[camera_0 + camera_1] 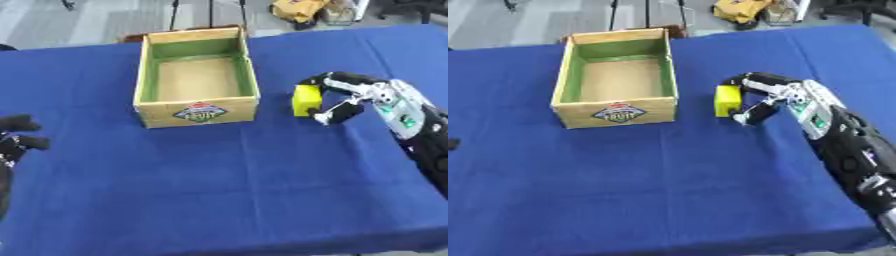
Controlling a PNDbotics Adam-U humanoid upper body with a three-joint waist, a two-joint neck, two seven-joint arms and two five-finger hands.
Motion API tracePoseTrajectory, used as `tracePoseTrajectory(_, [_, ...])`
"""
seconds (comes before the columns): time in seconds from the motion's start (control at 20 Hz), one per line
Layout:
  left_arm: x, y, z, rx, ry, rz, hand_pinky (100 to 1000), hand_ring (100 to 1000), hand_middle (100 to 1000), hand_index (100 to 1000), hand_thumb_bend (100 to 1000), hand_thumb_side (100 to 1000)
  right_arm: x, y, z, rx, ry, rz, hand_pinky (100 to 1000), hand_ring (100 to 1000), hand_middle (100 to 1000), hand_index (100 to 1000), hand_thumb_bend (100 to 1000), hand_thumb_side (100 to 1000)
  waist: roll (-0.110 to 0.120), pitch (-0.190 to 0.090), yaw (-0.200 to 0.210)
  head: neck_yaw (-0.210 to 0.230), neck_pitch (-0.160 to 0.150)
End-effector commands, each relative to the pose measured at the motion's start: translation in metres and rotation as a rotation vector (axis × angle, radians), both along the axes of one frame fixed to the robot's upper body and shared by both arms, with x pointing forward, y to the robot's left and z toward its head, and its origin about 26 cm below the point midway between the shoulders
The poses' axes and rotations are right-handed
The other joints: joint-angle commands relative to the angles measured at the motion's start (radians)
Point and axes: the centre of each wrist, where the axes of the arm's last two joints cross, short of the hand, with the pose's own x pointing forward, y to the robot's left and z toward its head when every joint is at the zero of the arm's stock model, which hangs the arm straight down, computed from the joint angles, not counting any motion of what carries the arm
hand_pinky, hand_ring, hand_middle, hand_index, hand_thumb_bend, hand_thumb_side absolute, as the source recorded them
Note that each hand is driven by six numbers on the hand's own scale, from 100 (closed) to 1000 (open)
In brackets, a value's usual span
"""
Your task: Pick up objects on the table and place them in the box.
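Right of the box (196, 107), on the blue table (219, 190), a small yellow block (305, 100); right hand (343, 100) curled around it; box label reads FRUIT; left hand (17, 135) open, idle.

Left eye: sat in my head and looked steeply down across the blue tabletop (219, 190), its far edge near the top.
Right eye: sat just beside it and faced the same way, the scene shifted slightly leftward.
Nearness: about arm's reach.
Shared: both took in the box (197, 112), the yellow block (727, 100) and my right hand (765, 100).
Left eye only: my left hand (17, 137) at the left edge, all but a fingertip.
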Motion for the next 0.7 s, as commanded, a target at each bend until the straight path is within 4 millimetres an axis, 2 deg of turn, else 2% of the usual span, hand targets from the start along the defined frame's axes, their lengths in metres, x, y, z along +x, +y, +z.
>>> tracePoseTrajectory(0.05, [0.0, 0.003, 0.006, 0.014, -0.019, -0.003, 716, 503, 590, 720, 755, 921, 0.001, -0.002, 0.015, -0.015, -0.072, -0.008, 807, 566, 441, 865, 100, 176, -0.001, -0.016, 0.001, -0.001, 0.002])
tracePoseTrajectory(0.4, [0.0, 0.003, 0.006, 0.014, -0.019, -0.002, 716, 503, 590, 720, 755, 921, 0.001, 0.001, 0.018, 0.007, -0.115, 0.011, 800, 555, 422, 859, 100, 193, -0.002, -0.016, 0.001, 0.001, 0.001])
tracePoseTrajectory(0.7, [0.0, 0.004, 0.006, 0.015, -0.017, -0.001, 716, 503, 590, 720, 755, 921, 0.001, 0.017, 0.051, 0.042, -0.199, 0.084, 799, 549, 399, 851, 100, 177, -0.004, -0.018, -0.003, 0.002, 0.004])
